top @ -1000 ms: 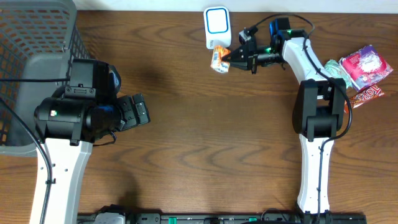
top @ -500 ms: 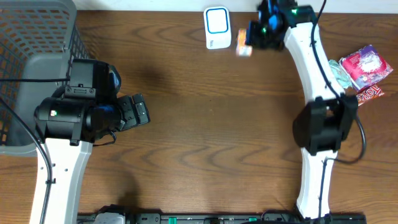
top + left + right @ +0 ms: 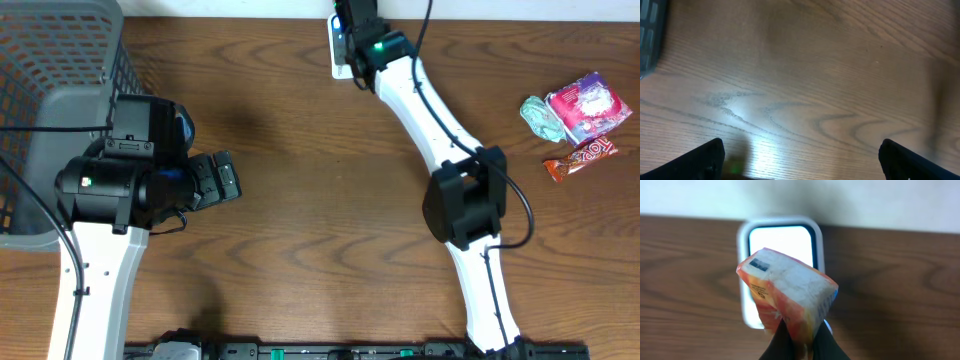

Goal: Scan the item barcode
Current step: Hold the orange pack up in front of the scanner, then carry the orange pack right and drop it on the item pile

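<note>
Table (image 3: 320, 200): brown wood grain, seen in every view.
Basket (image 3: 60, 50): grey mesh, set at the far left corner.
Pink packet (image 3: 590, 105): laid near the right edge.
Green packet (image 3: 541, 114): laid just beside the pink packet, on its left.
Red wrapper (image 3: 580, 158): laid near both, toward the front edge.

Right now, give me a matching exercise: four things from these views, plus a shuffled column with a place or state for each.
1. orange packet
2. scanner
3. left gripper
4. mesh basket

A. far-left corner of the scene
B. jaws wide, over bare wood
C. pinched in the right gripper, held in front of the scanner
D. white, at the far edge of the table

Pairs: 1-C, 2-D, 3-B, 4-A
</note>
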`<state>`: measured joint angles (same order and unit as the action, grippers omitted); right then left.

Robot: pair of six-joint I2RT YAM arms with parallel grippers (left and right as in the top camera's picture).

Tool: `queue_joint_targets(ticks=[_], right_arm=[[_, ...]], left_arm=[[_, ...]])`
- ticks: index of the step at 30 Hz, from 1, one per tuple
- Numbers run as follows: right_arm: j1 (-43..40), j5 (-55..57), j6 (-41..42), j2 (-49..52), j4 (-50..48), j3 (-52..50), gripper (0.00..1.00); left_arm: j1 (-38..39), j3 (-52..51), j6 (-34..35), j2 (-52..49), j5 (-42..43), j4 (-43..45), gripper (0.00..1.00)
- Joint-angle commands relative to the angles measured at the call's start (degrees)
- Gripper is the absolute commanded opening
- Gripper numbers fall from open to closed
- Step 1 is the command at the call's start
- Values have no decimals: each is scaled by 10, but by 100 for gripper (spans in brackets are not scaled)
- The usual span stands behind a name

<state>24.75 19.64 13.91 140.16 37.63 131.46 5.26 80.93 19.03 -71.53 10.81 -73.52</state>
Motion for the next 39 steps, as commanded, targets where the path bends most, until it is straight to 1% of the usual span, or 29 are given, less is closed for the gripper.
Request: queue_joint_targets(ticks=[1,5,11,15,19,22,26,28,29,30,31,32,34,35,39], right_arm=[[-4,47,-16,0,-6,0,3],[-9,83,-16,-2,3,9,6],[-53,137,-16,-19,106,44,5],[-106,179,-52,-24,188,46,6],[-169,202,-68,-21,274,39,3],[-218,201,-67,-21,311,37,1],[-270,192,-67,-21,321,30,2],[-293,176,-67,-21,321,25,10],[-307,155,-67,-21,322,23,24],[-316,139,-67,-21,324,23,35],[-323,123,-67,-21,325,23,56],[-329,108,-67,-21,327,23,70],[-338,94,-54,-23,334,23,90],[-341,94,-39,-25,340,23,93],[-344,93,3,-45,356,24,98]], left_arm=[[-2,0,-10,0,1,-2,98],[-2,0,-10,0,1,-2,98],[-2,0,-10,0,1,-2,98],[-2,0,-10,0,1,-2,98],[-2,0,-10,0,1,-2,98],[-2,0,-10,0,1,-2,98],[-2,0,-10,0,1,-2,98],[-2,0,-10,0,1,-2,98],[-2,0,-10,0,1,-2,98],[-2,0,-10,0,1,-2,98],[-2,0,-10,0,1,-2,98],[-2,0,-10,0,1,-2,98],[-2,0,-10,0,1,-2,98],[-2,0,-10,0,1,-2,98],[-2,0,-10,0,1,-2,98]])
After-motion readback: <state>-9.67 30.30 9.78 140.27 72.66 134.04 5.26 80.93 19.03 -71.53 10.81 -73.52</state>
